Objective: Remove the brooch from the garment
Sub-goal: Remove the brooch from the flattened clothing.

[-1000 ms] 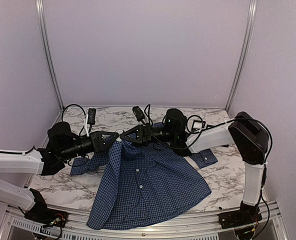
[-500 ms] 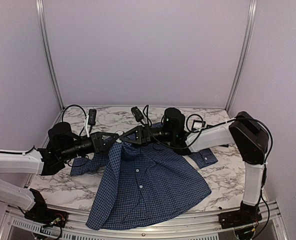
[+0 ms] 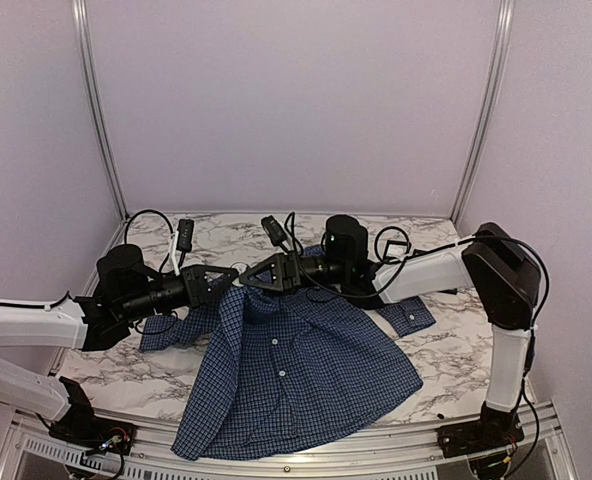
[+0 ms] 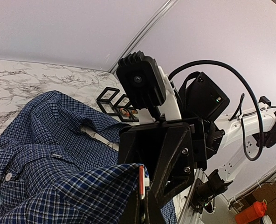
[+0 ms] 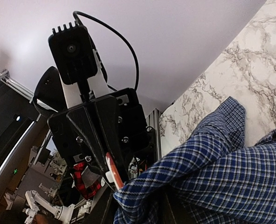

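Observation:
The garment (image 3: 296, 370), a dark blue checked shirt with white buttons, lies spread on the marble table, with one fold lifted at its upper left. My left gripper (image 3: 232, 277) is shut on that raised fold (image 4: 82, 186). The brooch (image 4: 141, 181) shows edge-on as a thin orange-red strip with a white piece, at the fold's edge right by the left fingertips. My right gripper (image 3: 248, 279) faces the left one tip to tip. In the right wrist view the brooch (image 5: 113, 170) stands just past the fold, and the right jaws stand apart with cloth (image 5: 231, 172) over them.
A sleeve cuff (image 3: 411, 315) lies on the marble table (image 3: 456, 345) under the right forearm. Black cables (image 3: 391, 243) loop behind both wrists. Metal posts (image 3: 96, 110) and pale walls close in the back and sides.
The right gripper has stayed in place and its jaws have widened. The left gripper and the lifted fold have stayed put.

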Robot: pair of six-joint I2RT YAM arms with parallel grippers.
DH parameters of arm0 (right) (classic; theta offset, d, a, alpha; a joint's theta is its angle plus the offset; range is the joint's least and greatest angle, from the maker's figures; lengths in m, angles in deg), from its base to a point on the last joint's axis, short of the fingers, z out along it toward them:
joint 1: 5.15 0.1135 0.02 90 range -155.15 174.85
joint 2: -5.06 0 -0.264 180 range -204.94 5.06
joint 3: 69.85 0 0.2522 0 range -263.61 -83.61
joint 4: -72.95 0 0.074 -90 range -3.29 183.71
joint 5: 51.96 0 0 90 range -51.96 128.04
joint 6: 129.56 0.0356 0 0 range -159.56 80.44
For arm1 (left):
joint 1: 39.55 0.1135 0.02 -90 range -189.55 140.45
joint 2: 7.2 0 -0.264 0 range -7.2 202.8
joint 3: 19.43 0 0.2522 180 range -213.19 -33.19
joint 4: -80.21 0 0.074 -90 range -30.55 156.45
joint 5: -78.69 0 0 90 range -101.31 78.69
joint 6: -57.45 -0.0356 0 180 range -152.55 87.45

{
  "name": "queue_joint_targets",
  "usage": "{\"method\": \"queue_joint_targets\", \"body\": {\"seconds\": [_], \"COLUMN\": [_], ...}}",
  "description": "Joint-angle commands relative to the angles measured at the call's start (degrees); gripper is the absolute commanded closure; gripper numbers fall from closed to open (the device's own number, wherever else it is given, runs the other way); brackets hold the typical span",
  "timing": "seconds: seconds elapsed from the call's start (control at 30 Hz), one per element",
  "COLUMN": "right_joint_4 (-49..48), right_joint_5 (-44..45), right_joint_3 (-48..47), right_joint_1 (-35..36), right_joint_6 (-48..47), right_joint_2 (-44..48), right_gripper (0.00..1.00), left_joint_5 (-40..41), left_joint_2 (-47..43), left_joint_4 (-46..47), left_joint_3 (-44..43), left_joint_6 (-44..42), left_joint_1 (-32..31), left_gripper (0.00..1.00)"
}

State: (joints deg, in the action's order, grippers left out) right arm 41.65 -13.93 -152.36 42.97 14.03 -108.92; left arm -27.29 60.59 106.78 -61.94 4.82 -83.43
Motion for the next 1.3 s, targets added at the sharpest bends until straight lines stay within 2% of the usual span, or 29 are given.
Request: {"method": "queue_joint_targets", "body": {"seconds": [0.0, 0.17, 0.73, 1.1, 1.27], "right_joint_4": [4.06, 4.53, 25.87, 37.3, 37.54], "right_joint_5": [1.78, 3.32, 15.59, 24.67, 25.9], "right_joint_3": [-0.66, 0.73, 1.23, -2.42, -2.87], "right_joint_1": [1.47, 1.44, 1.8, 5.88, 6.33], "right_joint_6": [-2.12, -3.49, -23.71, -33.96, -34.22], "right_joint_2": [2.12, 3.78, 12.27, 13.16, 13.08], "right_gripper": [0.69, 0.63, 0.61, 0.65, 0.76], "left_joint_5": [-1.87, -1.42, 3.53, 4.47, 4.47], "left_joint_2": [-1.67, -2.02, -3.89, -3.85, -3.9], "left_joint_4": [3.08, 3.08, -4.32, -6.9, -7.75], "left_joint_3": [-0.48, -0.1, -0.76, -1.91, -2.15], "left_joint_6": [-1.16, -1.18, -1.86, -1.87, -1.97], "left_joint_1": [-0.95, -0.87, -0.85, -0.76, -0.8], "left_gripper": [1.0, 1.0, 1.0, 1.0, 1.0]}}
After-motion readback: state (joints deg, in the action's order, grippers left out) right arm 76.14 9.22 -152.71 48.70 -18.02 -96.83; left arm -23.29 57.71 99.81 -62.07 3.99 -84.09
